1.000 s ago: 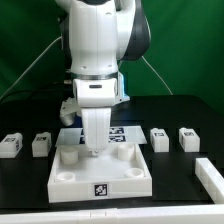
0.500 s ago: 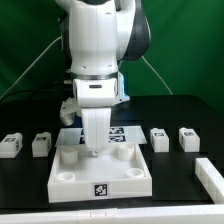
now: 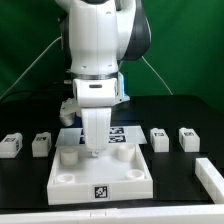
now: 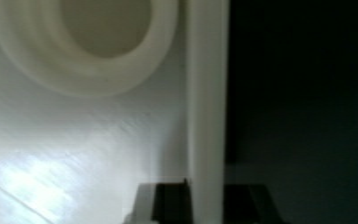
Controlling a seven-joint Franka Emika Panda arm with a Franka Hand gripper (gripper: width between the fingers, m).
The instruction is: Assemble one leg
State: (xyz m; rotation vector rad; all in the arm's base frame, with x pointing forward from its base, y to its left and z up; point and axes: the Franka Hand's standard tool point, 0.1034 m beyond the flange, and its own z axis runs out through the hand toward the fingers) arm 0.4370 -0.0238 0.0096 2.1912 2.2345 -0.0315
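- The leg point(image 3: 42, 144) closest to the white panel point(image 3: 100, 172) lies on the black table point(image 3: 190, 115), just off the panel's far corner on the exterior view's left. It is untouched and clear of the arm.
- A second leg point(image 3: 10, 145) lies farther out from the panel on that same side.
- A third leg point(image 3: 158, 138) and a fourth leg point(image 3: 188, 138) lie off the panel's opposite far corner, on the exterior view's right.
- All four are small, blocky pieces of white plastic with dark tag markings on top.
- The pincer point(image 3: 92, 147) hangs over the far part of the panel, low between its two far round sockets. It blocks the view of the panel's far edge.
- In the wrist view, dark fingers point(image 4: 158, 203) sit either side of the panel's raised rim point(image 4: 202, 110). They are clenched on it.
- The panel is flat, square, smooth and glossy white. It has a raised rim, a round socket in each corner and a square tag point(image 3: 100, 187) on its near wall.
- The marker board point(image 3: 125, 131) lies flat just behind the panel, partly hidden by the bulky white arm point(image 3: 100, 50).
- Another white piece point(image 3: 210, 174), cut off by the frame, lies beyond the panel's near corner on the exterior view's right.
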